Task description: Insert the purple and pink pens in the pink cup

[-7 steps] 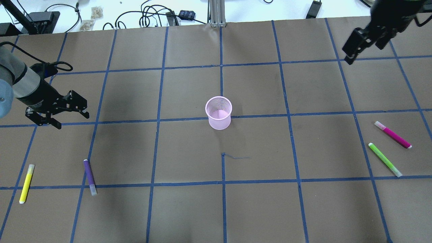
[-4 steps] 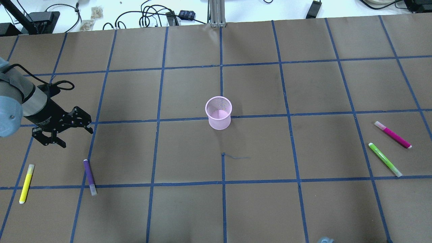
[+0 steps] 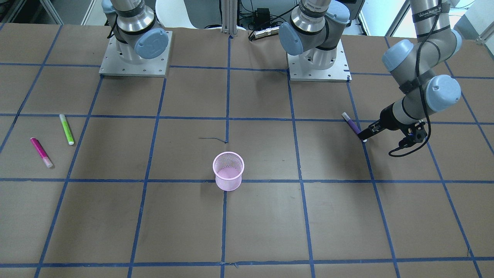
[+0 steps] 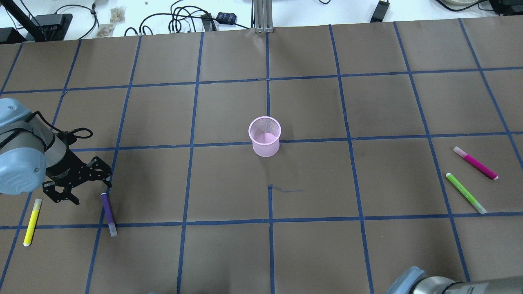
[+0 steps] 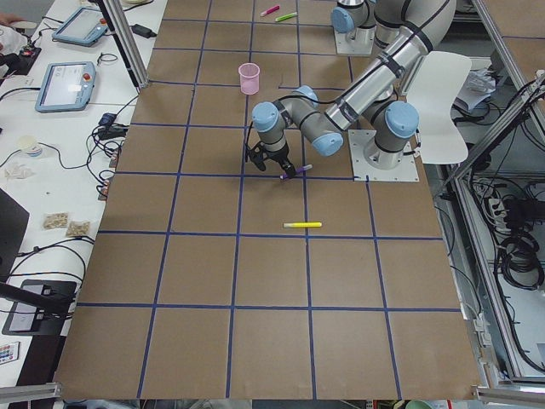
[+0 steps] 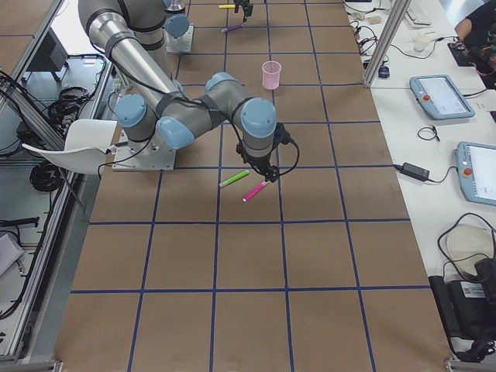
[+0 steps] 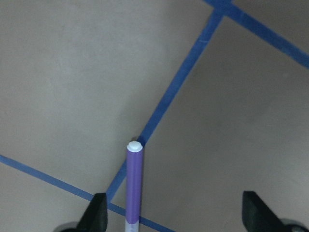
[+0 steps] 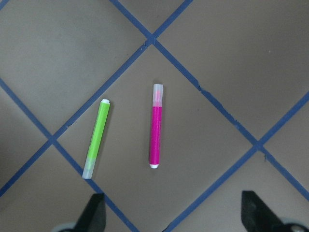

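Lettering is seen on the left arm's grey tube in the front-facing view, but it is partly cut off and cannot be read reliably. Four pens are counted on the brown paper-covered desk (image 4: 310, 110) with its blue tape grid: one purple pen (image 4: 108, 212), one pink pen (image 4: 476, 163), one green pen (image 4: 466, 192) and one yellow pen (image 4: 32, 222). One pink mesh cup (image 4: 264, 136) is stood upright at the desk's middle, well apart from all pens. The left gripper (image 4: 92, 192) is held low over the purple pen's far end, jaws spread. In the left wrist view the pen is seen lying between them, nearer one finger, not pinched. The right gripper (image 8: 175, 217) is cut off in the overhead view, where only an elbow is shown. In its wrist view the jaws are seen spread wide above the pink and green pens, which lie side by side, apart.
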Action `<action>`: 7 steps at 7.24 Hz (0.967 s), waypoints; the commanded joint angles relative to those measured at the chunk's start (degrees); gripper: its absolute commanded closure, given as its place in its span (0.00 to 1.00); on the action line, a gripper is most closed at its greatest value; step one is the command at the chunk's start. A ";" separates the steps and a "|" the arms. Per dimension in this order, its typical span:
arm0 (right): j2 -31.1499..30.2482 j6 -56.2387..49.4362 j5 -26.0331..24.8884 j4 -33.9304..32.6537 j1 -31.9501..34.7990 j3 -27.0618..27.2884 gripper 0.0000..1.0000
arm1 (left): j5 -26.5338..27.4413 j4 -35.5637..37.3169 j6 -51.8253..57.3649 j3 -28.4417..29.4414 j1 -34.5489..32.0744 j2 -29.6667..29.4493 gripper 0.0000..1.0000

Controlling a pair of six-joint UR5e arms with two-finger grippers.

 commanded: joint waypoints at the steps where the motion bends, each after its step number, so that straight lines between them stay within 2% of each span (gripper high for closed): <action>1: 4.99 -4.18 4.45 -16.65 -3.06 10.90 0.03 | -0.04 0.48 0.97 -0.71 0.21 -1.08 0.02; 2: 5.43 -4.28 7.41 -20.83 -3.85 15.22 0.04 | 0.40 0.39 1.05 -0.63 0.21 -1.78 0.04; 3: 6.05 -4.72 9.53 -21.83 -4.12 16.48 0.07 | 0.49 0.13 1.23 -0.62 0.21 -2.83 0.16; 7: 10.18 -9.03 11.65 -22.19 -6.41 16.76 0.11 | 0.31 0.39 1.06 -0.01 -0.31 -4.51 0.15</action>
